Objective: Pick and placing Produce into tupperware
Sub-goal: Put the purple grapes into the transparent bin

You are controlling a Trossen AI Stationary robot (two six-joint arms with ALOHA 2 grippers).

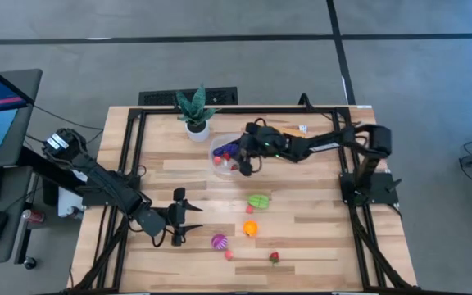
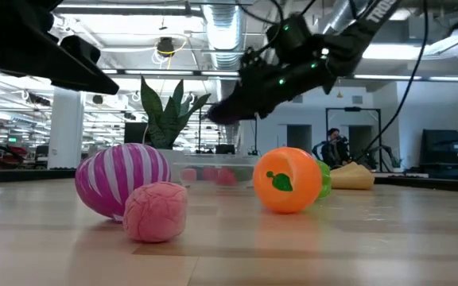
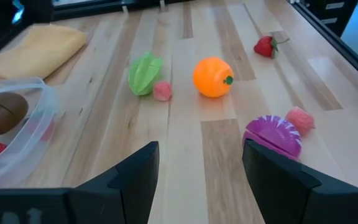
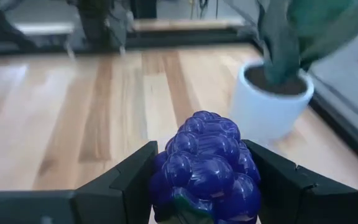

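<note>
Tupperware sits beside the potted plant on my surface. Right hand above it clamps purple grapes. Left hand hovers wide, empty, near striped produce.

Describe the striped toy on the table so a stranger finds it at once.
Start from the left arm's open tool near the table's front edge. Just beside it lies the striped toy, with a small pink piece next to it. Only this one is magenta with white stripes.
</note>
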